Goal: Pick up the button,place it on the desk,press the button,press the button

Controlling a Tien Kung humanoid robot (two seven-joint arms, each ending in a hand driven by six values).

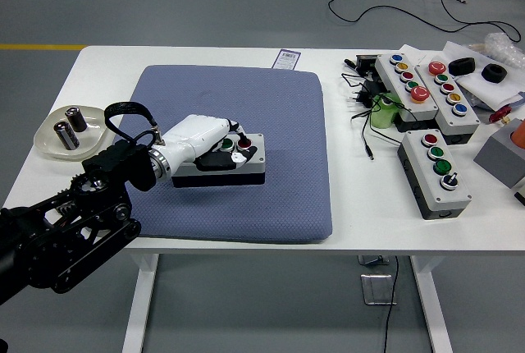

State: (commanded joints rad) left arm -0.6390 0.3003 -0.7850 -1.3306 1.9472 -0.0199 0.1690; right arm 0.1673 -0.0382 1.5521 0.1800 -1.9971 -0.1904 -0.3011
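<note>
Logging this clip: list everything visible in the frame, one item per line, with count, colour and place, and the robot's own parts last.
table: one, white, across the middle of the view.
pad: one, blue-grey, centre-left of the table.
button box: one, grey and black with a green and a red button, above the pad in the left hand.
other button boxes: three, grey with coloured buttons, right side.
dish: one, cream, left edge, holding two dark cylinders.
cables: black, beside a green object, right of the pad.
left hand: one, white, holding the button box.
</note>
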